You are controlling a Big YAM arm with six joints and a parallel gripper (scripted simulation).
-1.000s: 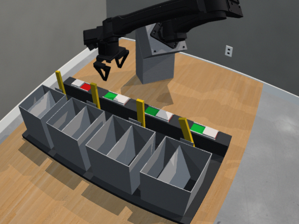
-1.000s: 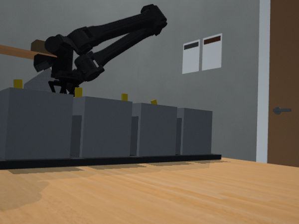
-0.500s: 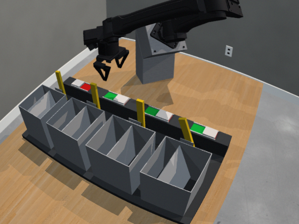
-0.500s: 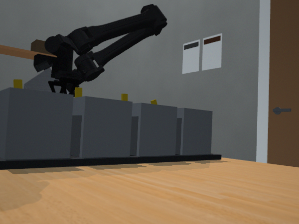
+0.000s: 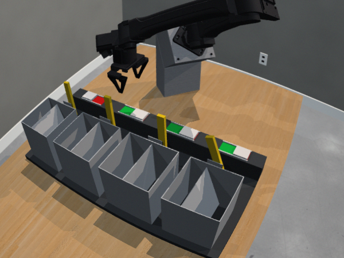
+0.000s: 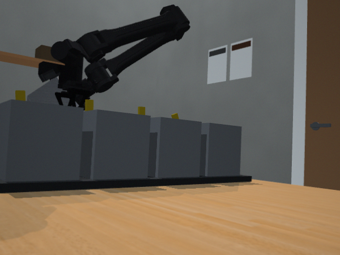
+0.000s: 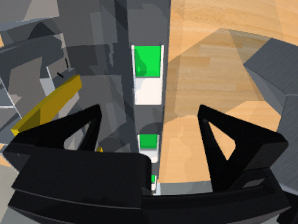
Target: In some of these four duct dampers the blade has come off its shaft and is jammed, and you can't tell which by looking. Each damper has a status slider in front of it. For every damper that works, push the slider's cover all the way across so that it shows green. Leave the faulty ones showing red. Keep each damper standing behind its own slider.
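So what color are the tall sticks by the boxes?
Yellow: the tall sticks, clearest in the top view.

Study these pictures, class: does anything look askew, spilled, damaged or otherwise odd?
The rightmost yellow lever tilts sideways, while its neighbours in the exterior view look upright. The leftmost slider alone shows red, though that may be intended for a faulty damper. I see no spill or obvious breakage.
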